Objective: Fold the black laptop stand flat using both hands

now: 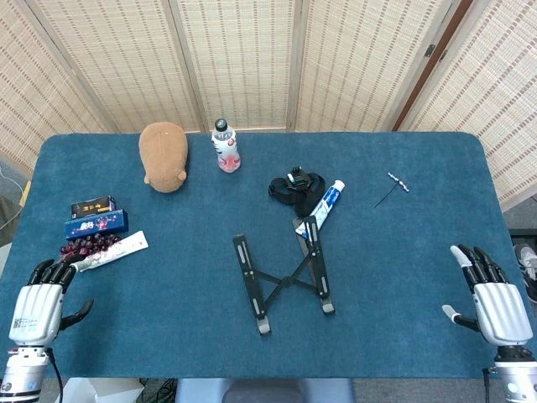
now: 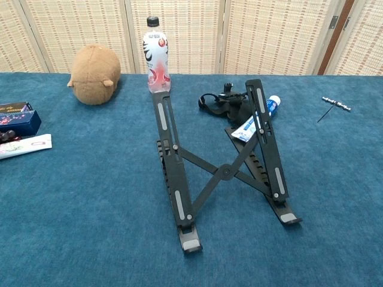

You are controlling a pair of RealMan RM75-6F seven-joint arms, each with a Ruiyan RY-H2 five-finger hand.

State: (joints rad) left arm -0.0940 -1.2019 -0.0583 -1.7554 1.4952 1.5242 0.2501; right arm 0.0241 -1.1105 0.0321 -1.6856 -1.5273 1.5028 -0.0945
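The black laptop stand [image 1: 284, 281] stands opened out in the middle of the blue table, its two long rails joined by crossed struts; in the chest view the stand [image 2: 222, 171] rises toward the back. My left hand [image 1: 44, 304] is held above the table's near left corner, fingers apart, holding nothing. My right hand [image 1: 489, 295] is held above the near right corner, also empty with fingers spread. Both hands are far from the stand. Neither hand shows in the chest view.
Behind the stand lie a toothpaste tube [image 1: 321, 206] and a black strap bundle [image 1: 295, 185]. A bottle [image 1: 224, 145] and brown plush toy [image 1: 164, 155] stand at the back. Small boxes [image 1: 95, 220], a tube [image 1: 109, 252] and dark berries lie left. A corkscrew-like tool [image 1: 393, 186] lies right.
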